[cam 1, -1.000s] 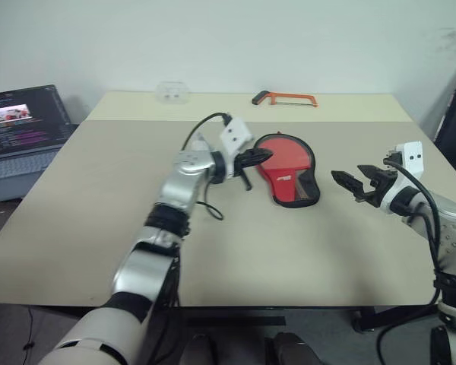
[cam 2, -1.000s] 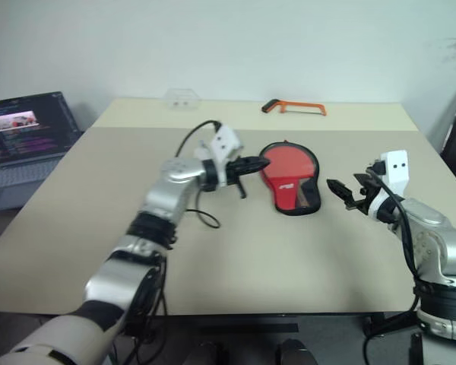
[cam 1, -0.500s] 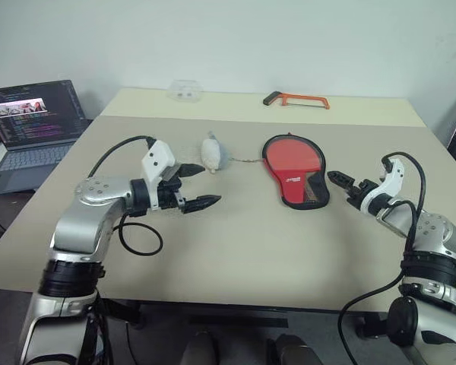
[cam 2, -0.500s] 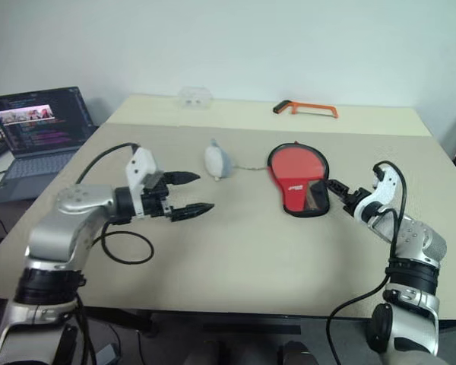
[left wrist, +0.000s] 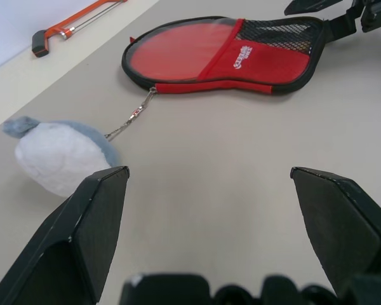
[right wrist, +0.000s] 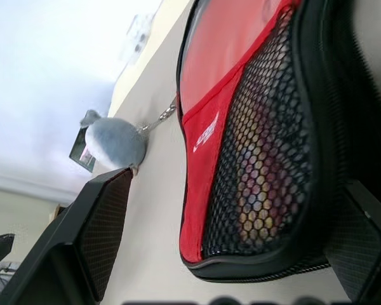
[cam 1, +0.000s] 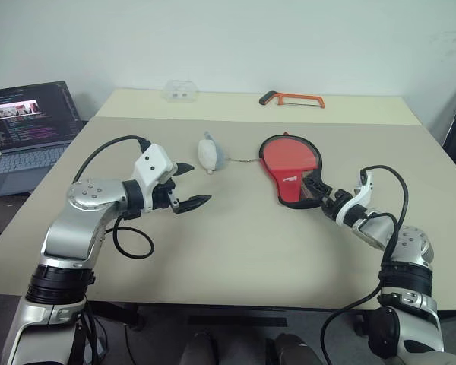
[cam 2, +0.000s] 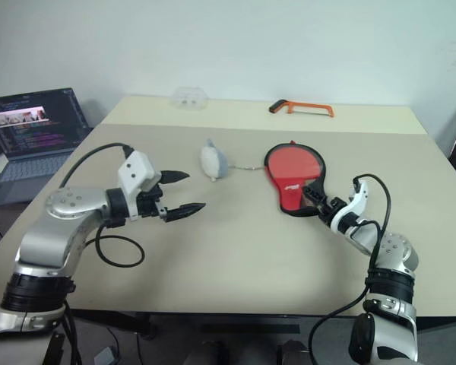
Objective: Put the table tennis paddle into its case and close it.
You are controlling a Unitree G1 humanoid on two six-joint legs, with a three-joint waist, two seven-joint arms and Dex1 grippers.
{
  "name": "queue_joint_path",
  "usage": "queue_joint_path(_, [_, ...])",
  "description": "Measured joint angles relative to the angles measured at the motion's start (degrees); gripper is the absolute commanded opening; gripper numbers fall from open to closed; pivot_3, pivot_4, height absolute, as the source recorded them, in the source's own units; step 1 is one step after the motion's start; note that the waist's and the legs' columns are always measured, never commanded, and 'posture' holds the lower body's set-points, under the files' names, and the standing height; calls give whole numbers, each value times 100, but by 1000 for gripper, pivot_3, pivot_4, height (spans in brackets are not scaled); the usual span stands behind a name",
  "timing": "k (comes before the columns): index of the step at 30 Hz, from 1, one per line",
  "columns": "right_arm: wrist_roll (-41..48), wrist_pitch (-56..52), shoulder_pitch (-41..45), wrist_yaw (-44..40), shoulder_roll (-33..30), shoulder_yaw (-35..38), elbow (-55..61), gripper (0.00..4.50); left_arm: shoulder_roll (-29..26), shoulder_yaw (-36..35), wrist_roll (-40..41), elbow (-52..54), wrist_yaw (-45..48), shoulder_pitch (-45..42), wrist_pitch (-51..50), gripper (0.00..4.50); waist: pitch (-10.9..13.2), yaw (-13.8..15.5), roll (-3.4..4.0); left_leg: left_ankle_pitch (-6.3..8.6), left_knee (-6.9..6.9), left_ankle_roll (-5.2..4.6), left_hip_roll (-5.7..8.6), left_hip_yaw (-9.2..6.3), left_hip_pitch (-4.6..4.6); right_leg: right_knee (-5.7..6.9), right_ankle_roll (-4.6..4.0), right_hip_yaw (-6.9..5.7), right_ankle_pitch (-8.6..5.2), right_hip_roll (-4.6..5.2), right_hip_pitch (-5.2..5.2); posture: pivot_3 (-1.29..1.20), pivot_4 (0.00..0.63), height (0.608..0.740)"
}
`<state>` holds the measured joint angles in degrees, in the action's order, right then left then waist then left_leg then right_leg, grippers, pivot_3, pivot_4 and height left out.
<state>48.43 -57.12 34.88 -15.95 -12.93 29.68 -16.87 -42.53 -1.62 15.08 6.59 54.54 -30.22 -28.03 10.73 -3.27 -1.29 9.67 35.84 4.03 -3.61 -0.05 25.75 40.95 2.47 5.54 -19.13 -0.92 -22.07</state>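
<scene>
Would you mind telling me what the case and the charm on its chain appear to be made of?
The case: black fabric trim, open black mesh at the handle end, a glossy clear front over red, probably plastic. The charm: soft white and grey plush, judging by its fuzzy surface; its chain looks like metal.

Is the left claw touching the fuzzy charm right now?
Apart. In the head-camera views, bare table separates the open left claw from the fuzzy charm.

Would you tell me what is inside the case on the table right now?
Through the clear front of the case the paddle's red face shows. Behind the black mesh something light sits, probably the handle, but mesh and red patch blur its details.
</scene>
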Motion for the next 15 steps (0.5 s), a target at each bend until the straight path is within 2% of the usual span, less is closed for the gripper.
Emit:
queue_joint_path(7, [-18, 141, -7, 26, -34, -56, -36, 4500, -3, 10, -8, 6, -28, 0, 0, 4447, 0, 0, 0, 0, 0, 0, 0, 0, 0, 0, 0, 0, 0, 0, 0, 0, 150, 740])
queue_joint_path(15, [235, 153, -181, 108, -492, 311, 578, 4500, -53, 12, -103, 10, -54, 27, 74, 4447, 0, 5, 0, 0, -3, 0, -1, 0, 1, -3, 0, 0, 0, 0, -1, 0, 150, 740])
